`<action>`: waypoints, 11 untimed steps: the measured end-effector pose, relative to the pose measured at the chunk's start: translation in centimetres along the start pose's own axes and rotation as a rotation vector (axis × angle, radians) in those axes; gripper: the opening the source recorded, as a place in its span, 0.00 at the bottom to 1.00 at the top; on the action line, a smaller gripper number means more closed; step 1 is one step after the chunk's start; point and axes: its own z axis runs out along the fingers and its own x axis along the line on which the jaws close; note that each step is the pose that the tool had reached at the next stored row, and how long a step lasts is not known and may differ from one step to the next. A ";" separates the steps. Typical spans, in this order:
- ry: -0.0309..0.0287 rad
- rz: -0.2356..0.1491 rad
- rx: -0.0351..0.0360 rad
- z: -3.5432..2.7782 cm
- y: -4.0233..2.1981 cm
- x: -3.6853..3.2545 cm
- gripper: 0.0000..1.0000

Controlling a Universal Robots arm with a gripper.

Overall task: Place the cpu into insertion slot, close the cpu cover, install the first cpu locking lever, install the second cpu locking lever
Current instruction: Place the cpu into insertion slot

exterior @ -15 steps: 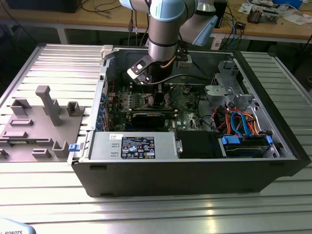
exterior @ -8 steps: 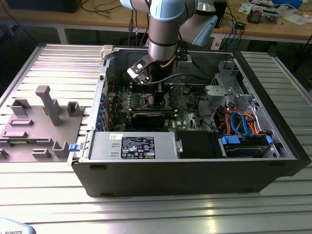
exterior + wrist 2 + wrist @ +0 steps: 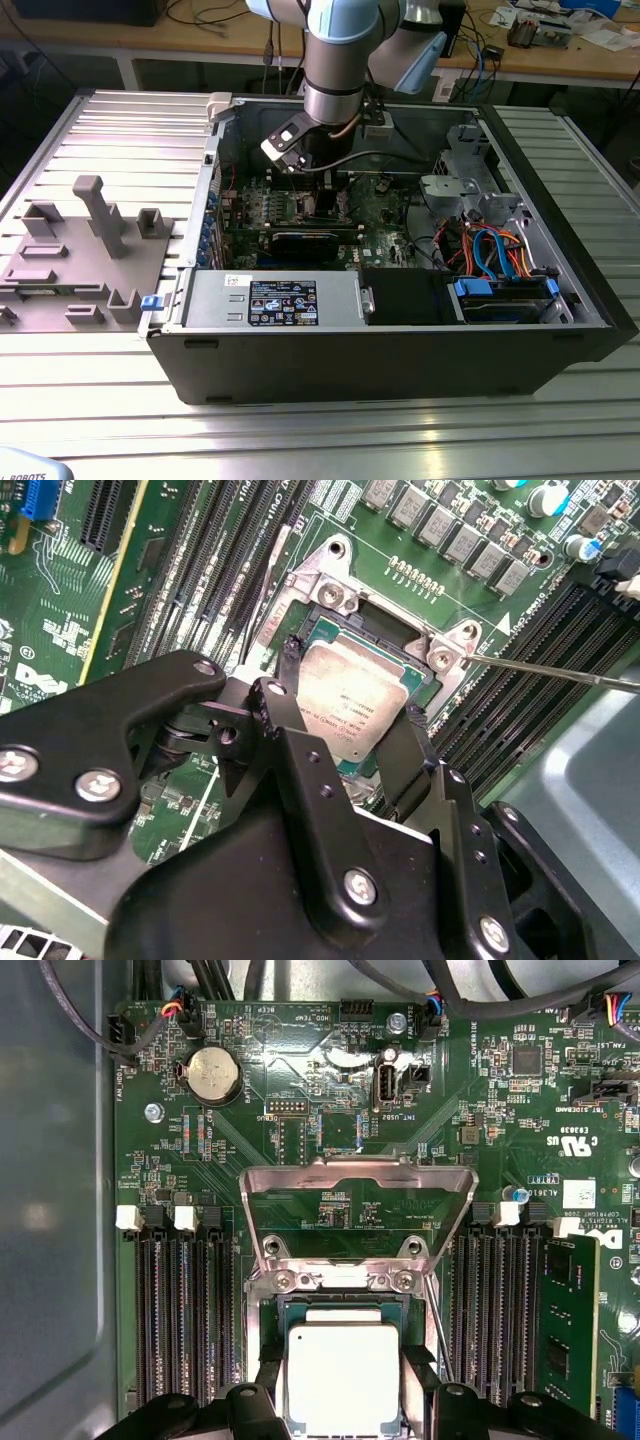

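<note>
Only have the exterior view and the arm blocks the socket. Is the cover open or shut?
Observer: Open. In the first wrist view the cpu cover stands raised off the socket.
Operator: Where's the cpu?
Observer: In both wrist views the cpu is at the socket, between the gripper fingers, which sit against two opposite edges.
Operator: Levers?
Observer: In the second wrist view, one thin lever sticks out beside the socket, unlatched.

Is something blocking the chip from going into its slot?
Nothing visible is. The cpu cover stands open, tipped up clear of the socket, and the cpu, held in the gripper, is right at the socket.
</note>
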 end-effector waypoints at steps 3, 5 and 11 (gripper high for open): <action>0.0015 0.000 -0.0009 0.07 0.02 0.03 0.55; 0.0007 0.000 -0.0005 0.05 0.01 0.02 0.62; -0.0019 0.000 -0.0002 -0.12 0.00 0.00 0.62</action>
